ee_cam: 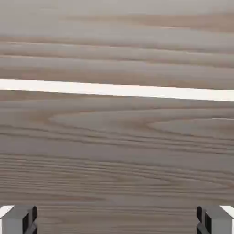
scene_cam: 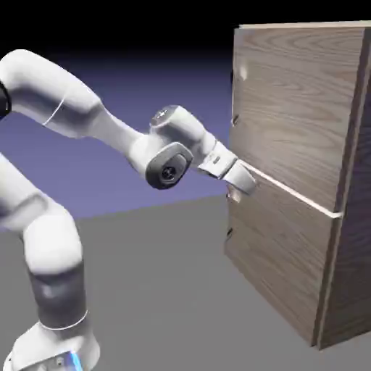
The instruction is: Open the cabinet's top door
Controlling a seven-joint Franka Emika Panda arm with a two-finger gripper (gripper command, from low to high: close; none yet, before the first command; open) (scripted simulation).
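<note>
In the hand view, two grey fingertips (ee_cam: 209, 220) stand nearest, one at about 7 o'clock and one at about 5 o'clock from the middle. The pincer (ee_cam: 117, 220) is wide open, holding nothing. Behind it, wood grain fills the view, crossed by one white strip running slightly downhill from 9 o'clock towards 3 o'clock.

In the exterior view, one white arm (scene_cam: 61, 90) rises from one base (scene_cam: 54, 348), which sits at about 8 o'clock from the hand and shows one blue light (scene_cam: 75, 361). The one white hand (scene_cam: 239, 176) points towards 4 o'clock and overlaps the cabinet's face; whether it touches cannot be told.

The one cabinet (scene_cam: 351, 152) fills the 3 o'clock side. It carries two stacked wood doors with one white strip (scene_cam: 293, 193) between them. The top door (scene_cam: 301, 109) lies at about 1 o'clock from the hand and looks shut; the lower door (scene_cam: 282, 253) lies at about 5 o'clock. Two small dark fittings show on the cabinet's far edge, the upper one (scene_cam: 235, 120) near 12 o'clock from the hand and the lower one (scene_cam: 230, 233) near 7 o'clock; both are too small to make out.

Beyond the arm, one grey floor (scene_cam: 159, 275) meets one blue-violet backdrop (scene_cam: 145, 87), black towards 12 o'clock.
</note>
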